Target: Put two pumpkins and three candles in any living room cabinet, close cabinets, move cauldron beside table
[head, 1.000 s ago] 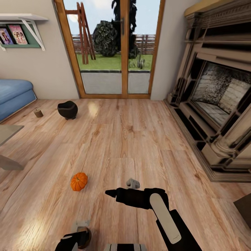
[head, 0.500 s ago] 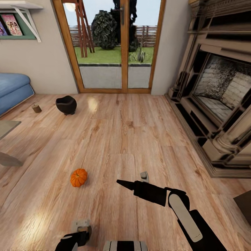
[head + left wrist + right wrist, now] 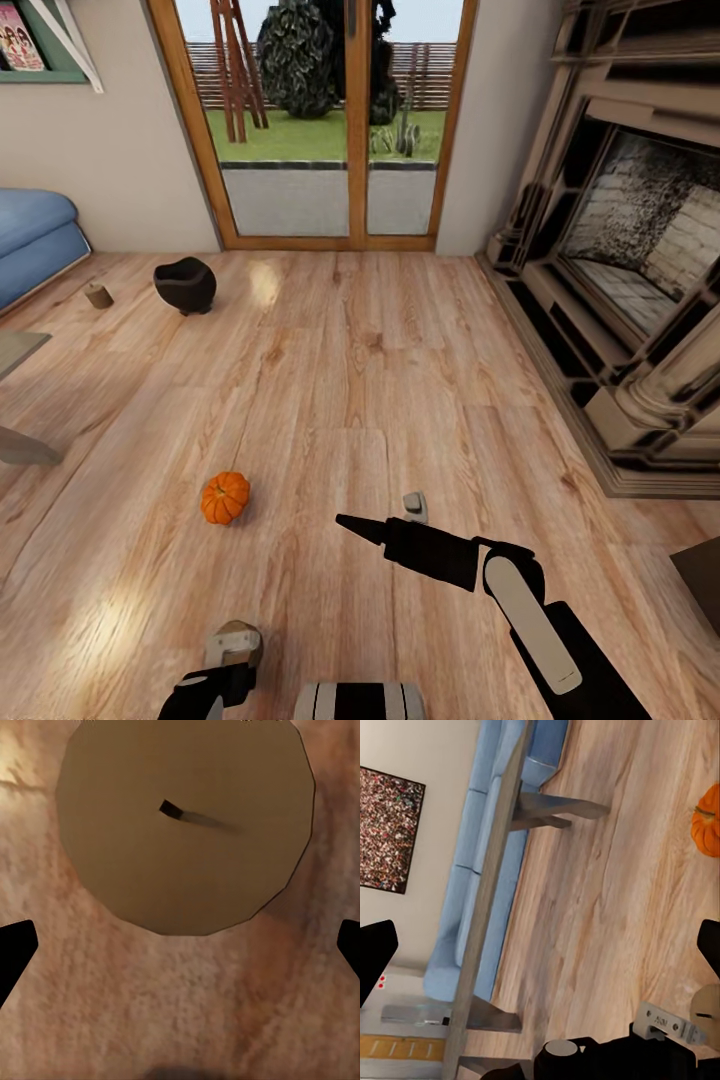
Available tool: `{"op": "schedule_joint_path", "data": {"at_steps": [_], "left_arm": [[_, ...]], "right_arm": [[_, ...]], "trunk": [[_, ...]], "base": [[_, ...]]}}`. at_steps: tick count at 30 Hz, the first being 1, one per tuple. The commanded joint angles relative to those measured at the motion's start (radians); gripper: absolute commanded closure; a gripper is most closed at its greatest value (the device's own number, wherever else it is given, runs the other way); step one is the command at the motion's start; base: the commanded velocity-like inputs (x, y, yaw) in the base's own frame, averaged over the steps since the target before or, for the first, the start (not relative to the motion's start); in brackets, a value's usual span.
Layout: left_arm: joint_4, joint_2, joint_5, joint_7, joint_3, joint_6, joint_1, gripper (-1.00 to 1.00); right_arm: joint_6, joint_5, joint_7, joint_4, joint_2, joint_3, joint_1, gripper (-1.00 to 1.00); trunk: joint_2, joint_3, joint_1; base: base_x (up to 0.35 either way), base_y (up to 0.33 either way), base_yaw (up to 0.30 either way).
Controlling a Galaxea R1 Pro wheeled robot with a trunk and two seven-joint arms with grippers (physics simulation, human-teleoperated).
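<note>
Trouble is likeliest at the near left, where the left hand [image 3: 215, 680] hangs low over a candle [image 3: 185, 825] standing on the floor; the left wrist view looks straight down on its round top and dark wick, with the two black fingertips spread wide at either edge and touching nothing, so that hand is open. If it closed while sitting off-centre, one finger could tip the stubby cylinder and send it rolling across the smooth boards, I judge. Farther left, a second candle [image 3: 98, 295] stands near the blue sofa [image 3: 30, 240], with the black cauldron [image 3: 185, 285] just right of it, and a grey table [image 3: 15, 350] pokes in at the left edge. A pumpkin [image 3: 225, 497] sits on open floor in the middle ground, well apart from both hands; a careless base move could nudge it. The right hand [image 3: 385, 520] is held out over bare floor, fingers apart and empty. The floor [image 3: 400, 380] is glossy pale plank, running to a glazed garden door [image 3: 320, 120] at the far wall and a large stone fireplace [image 3: 630, 250] at right.
</note>
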Motion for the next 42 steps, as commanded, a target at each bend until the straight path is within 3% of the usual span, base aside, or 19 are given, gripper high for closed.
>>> {"op": "schedule_joint_path", "data": {"at_steps": [1,33,42], "left_arm": [[0.000,0.000,0.000,0.000,0.000,0.000,0.000,-1.00],[0.000,-0.002,0.000,0.000,0.000,0.000,0.000,-1.00],[0.000,0.000,0.000,0.000,0.000,-0.001,0.000,-1.00]], "right_arm": [[0.000,0.000,-0.004,0.000,0.001,0.001,0.000,-1.00],[-0.002,0.001,-0.010,0.018,0.008,0.000,0.000,-1.00],[-0.002,0.001,-0.010,0.018,0.008,0.000,0.000,-1.00]], "trunk": [[0.000,0.000,0.000],[0.000,0.000,0.000],[-0.001,-0.019,0.002]], "base": [[0.000,0.000,0.000],[0.080,0.009,0.000],[0.000,0.000,0.000]]}}
